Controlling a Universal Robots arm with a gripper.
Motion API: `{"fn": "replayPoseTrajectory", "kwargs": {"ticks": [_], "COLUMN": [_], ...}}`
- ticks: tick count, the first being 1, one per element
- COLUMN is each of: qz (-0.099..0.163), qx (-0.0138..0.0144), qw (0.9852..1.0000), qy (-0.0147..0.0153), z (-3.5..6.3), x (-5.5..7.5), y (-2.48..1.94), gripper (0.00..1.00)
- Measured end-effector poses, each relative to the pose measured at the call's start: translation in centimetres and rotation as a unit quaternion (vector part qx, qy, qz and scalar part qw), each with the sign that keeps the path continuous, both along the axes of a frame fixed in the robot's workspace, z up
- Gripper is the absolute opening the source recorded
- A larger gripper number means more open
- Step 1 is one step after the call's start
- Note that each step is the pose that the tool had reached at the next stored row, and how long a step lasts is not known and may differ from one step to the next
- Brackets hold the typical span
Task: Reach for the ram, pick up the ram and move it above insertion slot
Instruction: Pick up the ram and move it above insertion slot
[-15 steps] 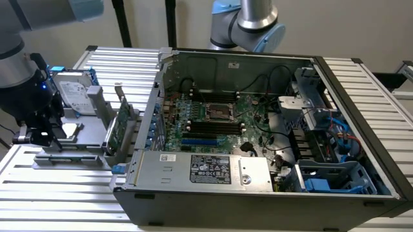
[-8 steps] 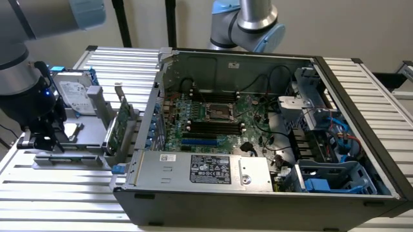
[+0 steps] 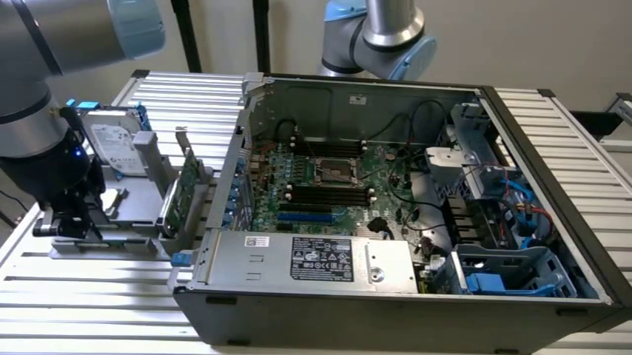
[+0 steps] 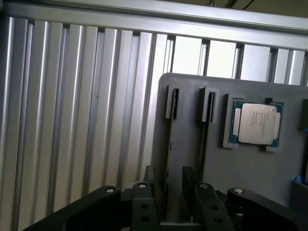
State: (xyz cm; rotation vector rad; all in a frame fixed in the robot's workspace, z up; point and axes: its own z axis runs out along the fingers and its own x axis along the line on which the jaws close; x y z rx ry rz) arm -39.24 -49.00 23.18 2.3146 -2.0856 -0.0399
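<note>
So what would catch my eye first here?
The open computer case in the middle, its green motherboard bared. At the exterior view's left, the gripper hangs low over a grey tray holding a hard drive; a silver processor chip sits in it too.

There's the open computer case [image 3: 395, 296] mid-table [image 3: 582, 140], grey holder [image 3: 138, 200] beside it carrying hard drive [image 3: 111, 140], expansion card [image 3: 177, 196], processor [image 4: 255, 122].

High wide exterior; wrist close over tray [image 4: 250, 168]
</note>
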Motion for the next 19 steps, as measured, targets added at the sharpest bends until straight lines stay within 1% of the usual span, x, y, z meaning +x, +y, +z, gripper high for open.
{"fn": "replayPoseTrajectory", "kwargs": {"ticks": [7, 14, 19], "qz": [0.0, 0.0, -0.001], "qx": [0.0, 0.0, 0.0001], "qw": [1.0, 1.0, 1.0], "qy": [0.0001, 0.0, 0.0001], "z": [-1.26, -2.55, -2.9], "x": [0.0, -0.2, -0.2], "y": [-0.14, -0.13, 0.04], "gripper": [0.36, 0.36, 0.36]}}
